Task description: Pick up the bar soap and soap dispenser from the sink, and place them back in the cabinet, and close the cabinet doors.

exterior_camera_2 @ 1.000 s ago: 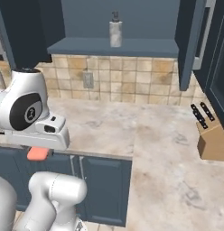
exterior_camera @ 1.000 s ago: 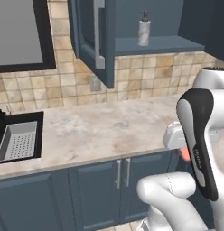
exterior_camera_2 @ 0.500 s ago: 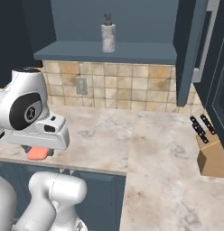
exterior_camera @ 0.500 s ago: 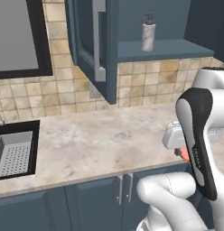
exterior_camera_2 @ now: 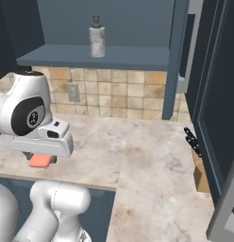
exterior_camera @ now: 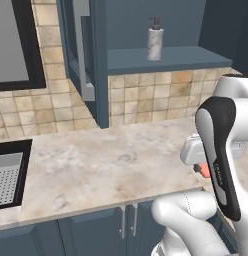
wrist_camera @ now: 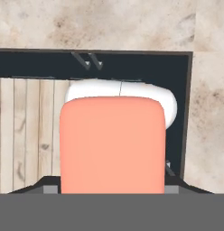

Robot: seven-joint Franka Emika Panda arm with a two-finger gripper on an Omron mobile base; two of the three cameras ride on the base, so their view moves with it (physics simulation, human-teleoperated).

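Your base has driven along the desk [exterior_camera: 106, 165], bringing the open cabinet [exterior_camera_2: 104, 57] closer. The dispenser [exterior_camera: 155, 38] already stands on its shelf. Your claw [exterior_camera_2: 39, 160] pinches the soap [wrist_camera: 111, 144], held low at the desk's edge; shelve it next.

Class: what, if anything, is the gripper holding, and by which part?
The gripper holds the bar soap, gripped at its near end; the fingertips show at its left and right sides.

The soap dispenser [exterior_camera: 155, 44] stands upright on the blue shelf of the cabinet [exterior_camera: 166, 59]. A door [exterior_camera: 85, 55] hangs open. The sink [exterior_camera: 8, 172] is at the far left.
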